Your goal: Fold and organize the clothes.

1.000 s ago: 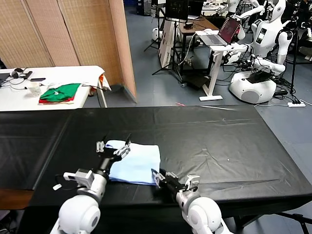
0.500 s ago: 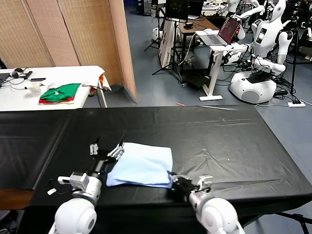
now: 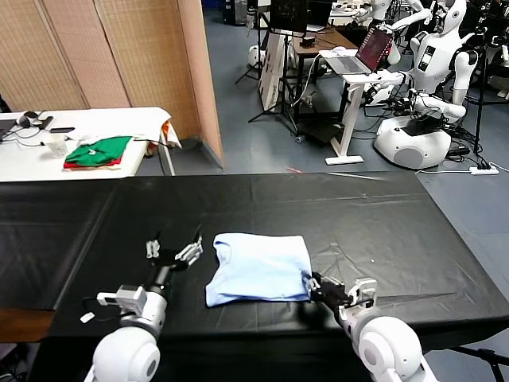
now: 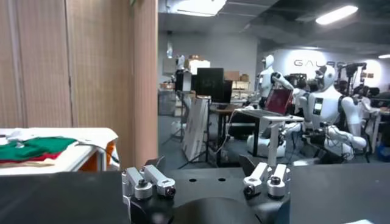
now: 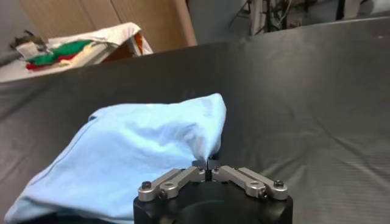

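The clothes are one pale light-blue T-shirt [image 3: 258, 267], lying folded and a little bunched on the black table [image 3: 374, 215] near its front edge. My right gripper [image 3: 316, 285] is low at the shirt's front right corner. In the right wrist view its fingers meet on a pinch of the blue fabric [image 5: 134, 152], so the right gripper [image 5: 207, 163] is shut on it. My left gripper [image 3: 173, 251] stands open just left of the shirt and does not touch it. In the left wrist view the left gripper [image 4: 207, 182] has nothing between its fingers.
A white side table [image 3: 32, 163] at the back left carries folded green and red garments [image 3: 99, 151]. A wooden screen [image 3: 119, 56] stands behind it. Other robots [image 3: 433, 72] and a laptop stand [image 3: 354, 87] are across the floor at the back right.
The right gripper has dragged the T-shirt to the right along the front edge. The left gripper stayed at the left, open, and now stands apart from the shirt.
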